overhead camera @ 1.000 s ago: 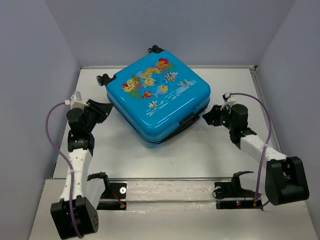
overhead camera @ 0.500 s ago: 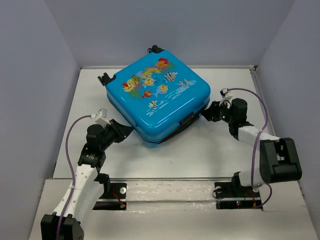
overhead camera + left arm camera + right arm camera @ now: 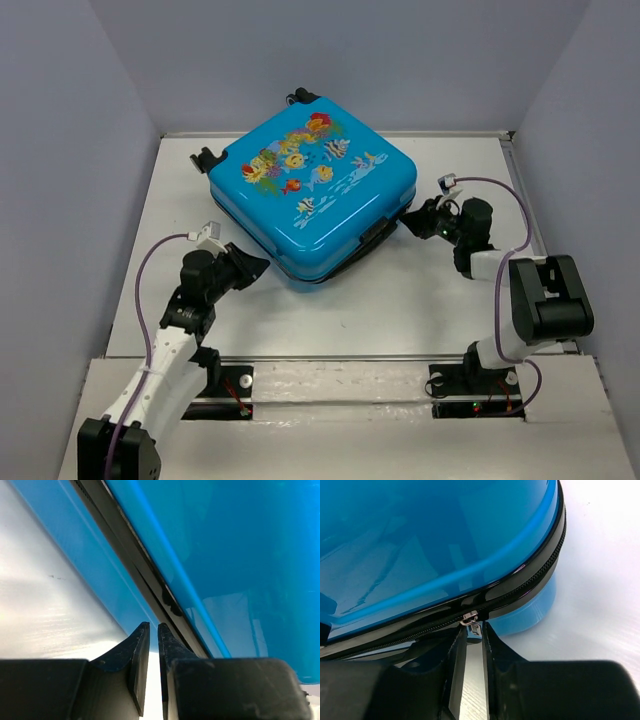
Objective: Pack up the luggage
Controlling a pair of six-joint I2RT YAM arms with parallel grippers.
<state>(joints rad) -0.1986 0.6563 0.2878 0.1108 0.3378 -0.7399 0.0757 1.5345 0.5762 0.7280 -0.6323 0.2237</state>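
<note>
The luggage (image 3: pixel 312 190) is a bright-blue fish-print suitcase lying flat and closed on the white table. My left gripper (image 3: pixel 258 265) is at its near-left side. In the left wrist view the gripper (image 3: pixel 154 627) has its fingers almost together with nothing between them, just below the black zipper seam (image 3: pixel 140 565). My right gripper (image 3: pixel 408 226) is at the right corner of the case. In the right wrist view the gripper (image 3: pixel 474 629) has its fingertips closing round the small metal zipper pull (image 3: pixel 471 621) hanging from the seam of the luggage (image 3: pixel 420 540).
Black wheels (image 3: pixel 207 158) stick out at the suitcase's back left and at its back corner (image 3: pixel 303 97). A black handle (image 3: pixel 375 232) is on its near-right side. Grey walls enclose the table on three sides. Bare table (image 3: pixel 400 300) lies in front of the case.
My left gripper swung from the suitcase's left side to its near-left edge. My right gripper moved in to the right corner and onto the zipper pull. The suitcase shifted slightly left and back.
</note>
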